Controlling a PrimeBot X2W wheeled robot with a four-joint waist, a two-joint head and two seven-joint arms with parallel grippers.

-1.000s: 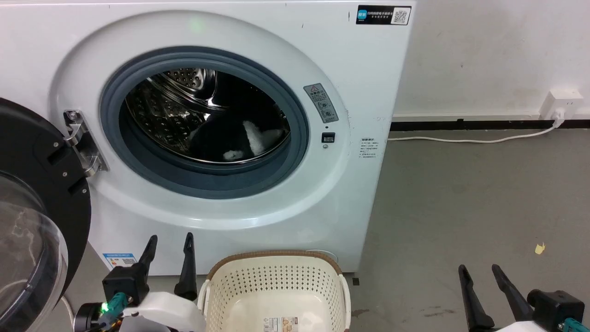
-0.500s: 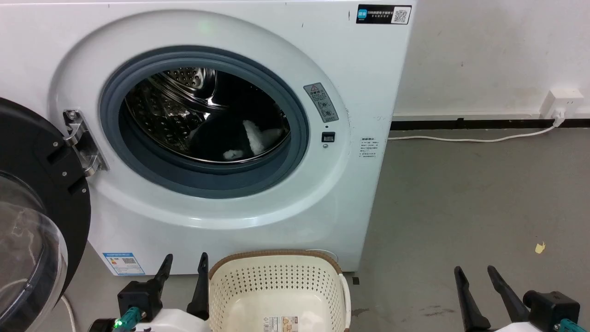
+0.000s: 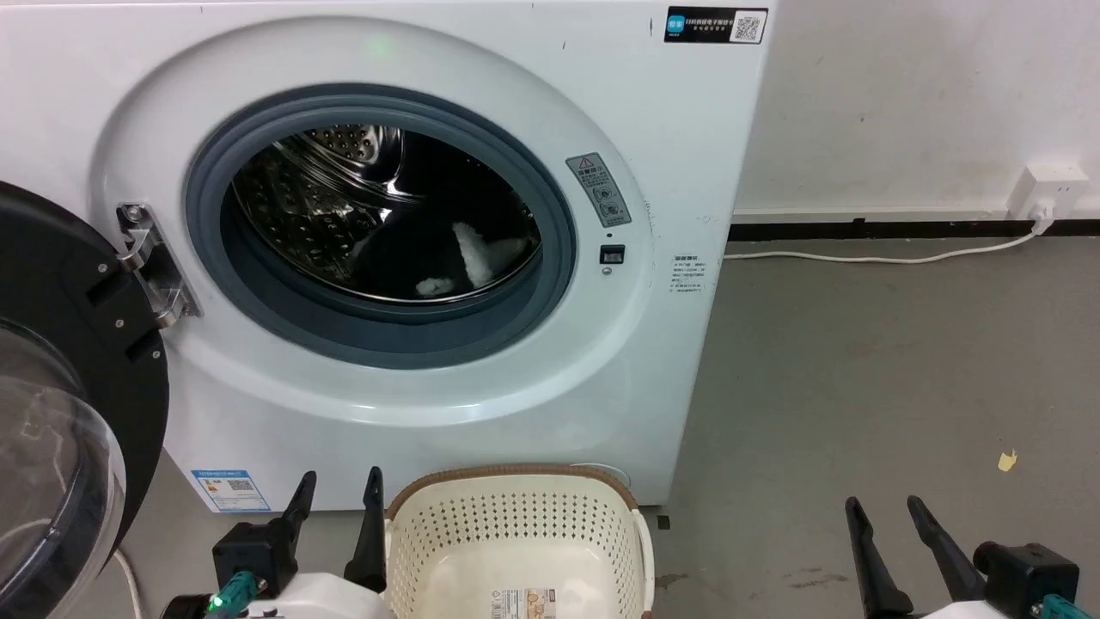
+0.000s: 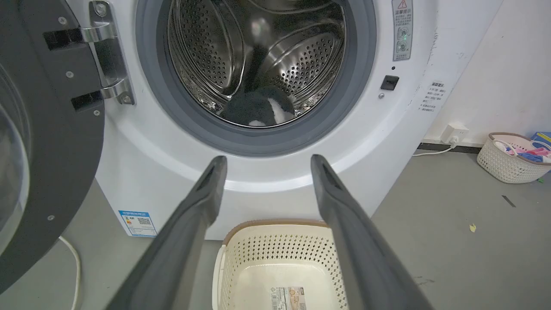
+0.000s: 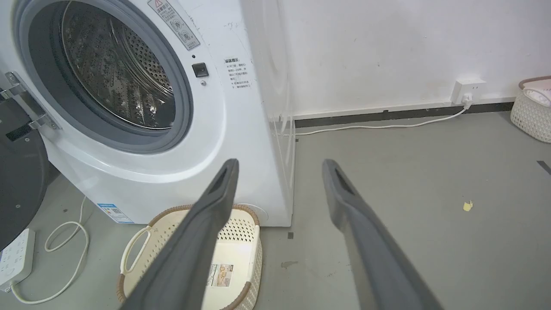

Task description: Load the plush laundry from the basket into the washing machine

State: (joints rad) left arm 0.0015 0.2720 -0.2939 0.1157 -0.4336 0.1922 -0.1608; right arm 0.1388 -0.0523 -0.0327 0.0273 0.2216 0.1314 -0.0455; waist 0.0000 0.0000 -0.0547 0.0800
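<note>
Lying well inside the washing machine (image 3: 516,413), the plush laundry (image 3: 412,258) is not about to tumble out; left gripper (image 3: 340,477) and right gripper (image 3: 882,503) gape empty

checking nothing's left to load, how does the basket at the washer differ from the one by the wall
The basket at the washer is empty, with just a label on its floor; the basket by the wall holds colourful clothes. The first stands right before the washing machine; the second stands well off to its side. Both are cream, perforated and brown-rimmed.
</note>
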